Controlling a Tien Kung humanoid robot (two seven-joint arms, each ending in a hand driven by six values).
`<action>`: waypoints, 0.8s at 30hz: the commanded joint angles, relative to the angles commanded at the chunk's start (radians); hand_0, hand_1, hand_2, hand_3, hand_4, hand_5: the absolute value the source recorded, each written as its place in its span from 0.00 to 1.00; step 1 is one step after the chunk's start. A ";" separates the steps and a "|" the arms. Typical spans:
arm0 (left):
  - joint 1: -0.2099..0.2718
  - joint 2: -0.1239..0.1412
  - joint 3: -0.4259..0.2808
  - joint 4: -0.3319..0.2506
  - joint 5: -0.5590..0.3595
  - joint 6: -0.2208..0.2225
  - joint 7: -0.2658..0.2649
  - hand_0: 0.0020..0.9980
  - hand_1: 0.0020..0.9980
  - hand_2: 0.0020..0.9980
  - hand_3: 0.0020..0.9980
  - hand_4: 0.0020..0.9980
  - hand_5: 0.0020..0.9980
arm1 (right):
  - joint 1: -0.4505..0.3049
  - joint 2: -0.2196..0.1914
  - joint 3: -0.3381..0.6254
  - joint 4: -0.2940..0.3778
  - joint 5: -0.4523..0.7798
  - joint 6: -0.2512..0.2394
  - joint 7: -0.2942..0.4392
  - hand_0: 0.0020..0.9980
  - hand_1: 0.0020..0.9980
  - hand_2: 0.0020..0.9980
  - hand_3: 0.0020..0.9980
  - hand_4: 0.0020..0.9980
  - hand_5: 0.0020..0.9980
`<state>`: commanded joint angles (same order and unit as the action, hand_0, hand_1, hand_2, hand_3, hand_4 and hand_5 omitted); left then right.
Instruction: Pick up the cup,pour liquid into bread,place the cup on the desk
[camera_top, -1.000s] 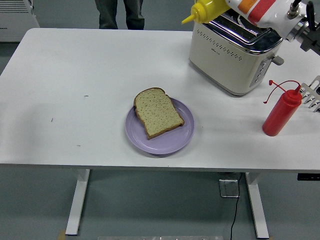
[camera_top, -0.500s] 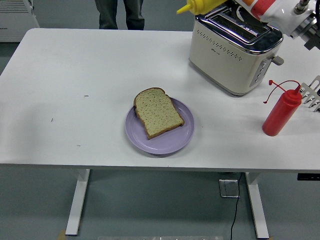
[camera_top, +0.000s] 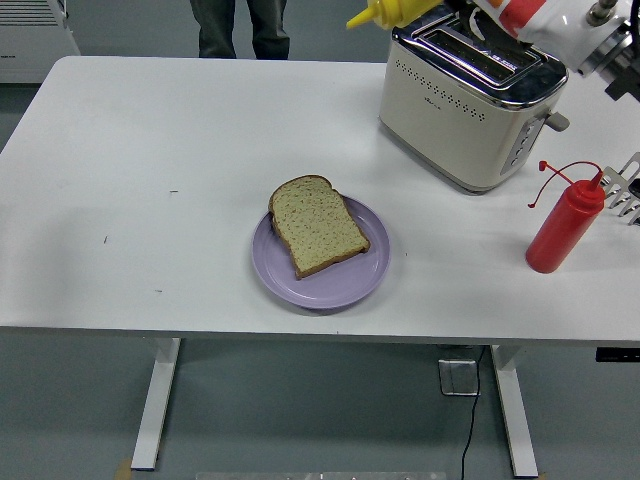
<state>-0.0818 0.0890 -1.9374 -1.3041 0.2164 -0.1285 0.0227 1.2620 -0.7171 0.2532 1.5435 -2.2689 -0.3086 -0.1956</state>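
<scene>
Left tabletop (camera_top: 150, 150) open; toaster (camera_top: 470, 95) and red bottle (camera_top: 562, 225) crowd the right

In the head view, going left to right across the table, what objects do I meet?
Purple plate with the bread slice on it → cream toaster → red squeeze bottle. The yellow squeeze bottle is held up at the top edge, over the toaster's left end, so it is left out of the order.

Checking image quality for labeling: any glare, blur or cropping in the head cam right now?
Head view: even, soft lighting, faint shadows under the plate and red bottle; sharp focus on the bread; mild reflections on the toaster chrome top; the yellow bottle is cropped by the top edge.
</scene>
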 joint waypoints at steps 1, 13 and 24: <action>-0.001 0.001 0.003 0.000 0.000 0.000 0.000 0.83 0.82 0.86 0.82 0.66 1.00 | 0.000 0.001 -0.042 -0.011 0.000 -0.001 0.004 0.55 0.59 0.57 0.67 0.51 0.07; 0.003 0.002 0.010 0.000 -0.001 0.000 0.000 0.83 0.82 0.86 0.82 0.66 1.00 | -0.063 0.002 0.035 -0.013 0.000 -0.014 -0.014 0.52 0.58 0.57 0.67 0.51 0.07; -0.001 0.003 0.010 -0.002 0.000 -0.001 0.001 0.83 0.82 0.86 0.82 0.66 1.00 | -0.052 -0.009 0.057 0.029 0.000 -0.026 -0.017 0.52 0.58 0.56 0.66 0.51 0.07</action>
<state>-0.0825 0.0921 -1.9269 -1.3057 0.2166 -0.1293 0.0235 1.2099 -0.7262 0.3102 1.5725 -2.2689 -0.3342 -0.2127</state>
